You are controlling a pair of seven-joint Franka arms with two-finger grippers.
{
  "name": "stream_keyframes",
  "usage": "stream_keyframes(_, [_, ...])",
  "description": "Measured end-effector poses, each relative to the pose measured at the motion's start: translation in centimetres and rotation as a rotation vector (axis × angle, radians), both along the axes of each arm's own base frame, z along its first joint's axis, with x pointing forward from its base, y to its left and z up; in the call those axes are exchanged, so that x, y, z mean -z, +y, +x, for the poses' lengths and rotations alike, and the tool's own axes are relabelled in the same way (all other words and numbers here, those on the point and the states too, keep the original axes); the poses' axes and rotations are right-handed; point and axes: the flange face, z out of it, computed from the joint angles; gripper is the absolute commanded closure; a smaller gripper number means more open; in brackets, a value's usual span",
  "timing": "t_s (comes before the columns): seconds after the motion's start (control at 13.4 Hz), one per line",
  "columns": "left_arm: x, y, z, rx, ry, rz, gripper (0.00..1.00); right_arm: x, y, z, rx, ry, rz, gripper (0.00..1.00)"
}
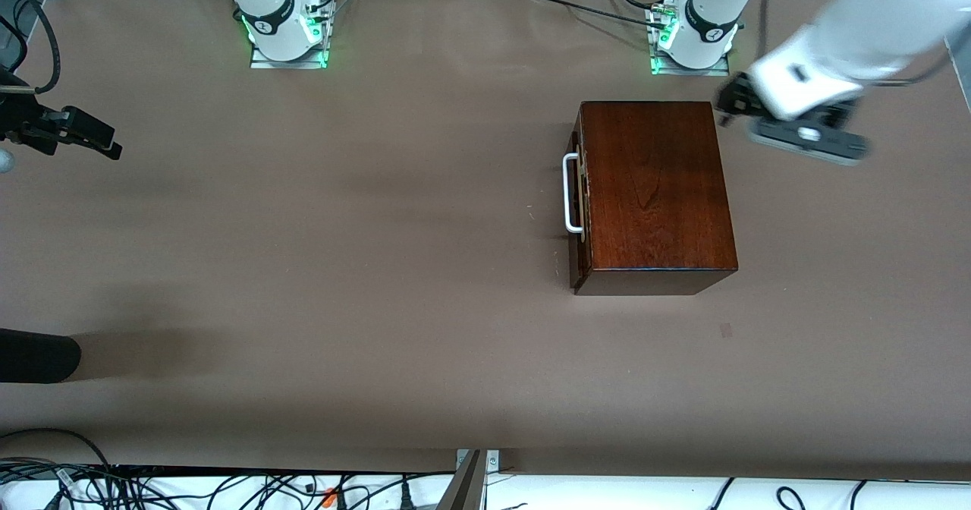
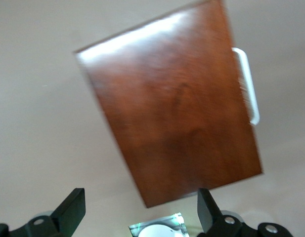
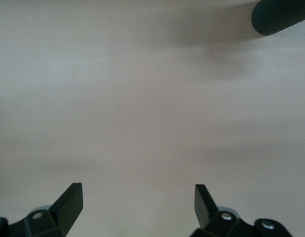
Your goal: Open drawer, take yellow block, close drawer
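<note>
The dark reddish-brown wooden box [image 1: 656, 191] stands on the table toward the left arm's end. Its drawer [image 1: 581, 199] is pushed in, with the white bar handle [image 1: 570, 193] facing the right arm's end. The yellow block is hidden. My left gripper [image 1: 726, 108] hangs open and empty in the air, over the table beside the box's corner nearest the left arm's base. The left wrist view shows the box top [image 2: 177, 108] and handle [image 2: 248, 84] past the open left gripper [image 2: 140, 205]. My right gripper [image 1: 106, 142] waits open and empty over bare table at the right arm's end, and its wrist view [image 3: 137, 197] shows the same.
A black rounded object [image 1: 38, 354] lies at the table's edge at the right arm's end, nearer the front camera; it also shows in the right wrist view [image 3: 281, 17]. The left arm's base [image 2: 157, 231] shows between the left fingers. Cables run along the table edges.
</note>
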Motion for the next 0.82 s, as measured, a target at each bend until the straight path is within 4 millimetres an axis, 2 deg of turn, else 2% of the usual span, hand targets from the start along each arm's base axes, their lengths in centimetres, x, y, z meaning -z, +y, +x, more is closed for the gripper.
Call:
stream_keyframes(0.15, [2.4,-6.0,-1.6,0.036,0.044,0.012,0.0,0.0,0.0,0.0,0.0,0.0,0.0,0.0])
stream_keyframes(0.3, [5.8,-11.3,-2.8,0.081,0.09,0.007,0.0,0.0,0.0,0.0,0.0,0.0,0.0,0.0])
stream_keyframes(0.45, [9.3,-15.7,-2.4,0.106,0.061,-0.038,0.0,0.0,0.0,0.0,0.0,-0.001,0.0,0.0])
stream_keyframes(0.6, [12.4,-17.8,-1.3,0.053,0.024,-0.042,0.0,0.0,0.0,0.0,0.0,-0.001,0.0,0.0])
stream_keyframes(0.82, [15.8,-20.2,-0.4,-0.052,-0.048,-0.022,0.0,0.0,0.0,0.0,0.0,-0.001,0.0,0.0])
